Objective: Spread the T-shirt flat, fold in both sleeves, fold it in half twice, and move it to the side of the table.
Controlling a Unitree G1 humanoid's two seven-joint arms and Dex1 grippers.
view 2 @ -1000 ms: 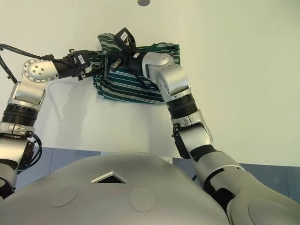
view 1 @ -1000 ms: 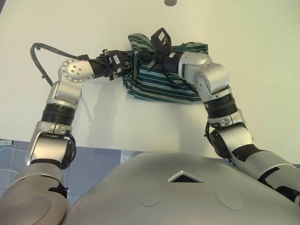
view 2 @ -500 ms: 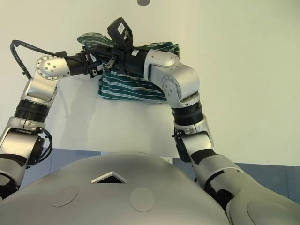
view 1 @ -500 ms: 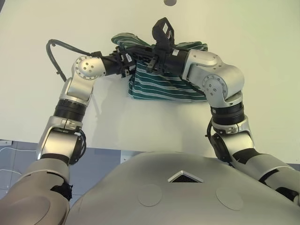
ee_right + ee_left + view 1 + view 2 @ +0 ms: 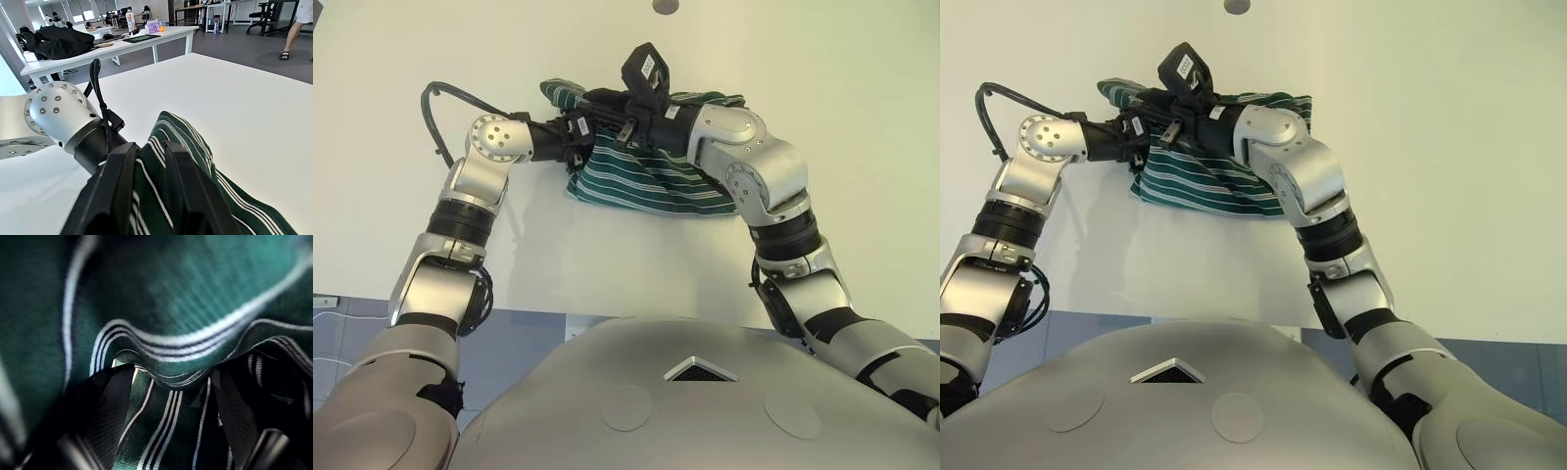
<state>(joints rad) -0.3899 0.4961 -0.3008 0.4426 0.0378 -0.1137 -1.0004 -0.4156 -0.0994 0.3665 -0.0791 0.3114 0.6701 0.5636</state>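
The green T-shirt (image 5: 651, 181) with white stripes lies bunched on the white table (image 5: 862, 117), its left edge lifted off the surface. My left gripper (image 5: 585, 125) is low, just above the table, shut on the cloth. In the left wrist view the striped fabric (image 5: 186, 289) drapes over and between its dark fingers (image 5: 102, 406). My right gripper (image 5: 602, 101) sits just above and behind the left one. In the right wrist view its two black fingers (image 5: 110, 191) stand close together, pinching a fold of the T-shirt (image 5: 195, 142).
A dark round spot (image 5: 664, 5) marks the table's far edge. The table's near edge (image 5: 509, 311) runs just in front of me, with open white surface to both sides of the shirt. The right wrist view shows other desks (image 5: 146, 41) behind.
The shirt's left edge has been drawn up and a little to the left. The left elbow has swung inward and the right wrist has risen.
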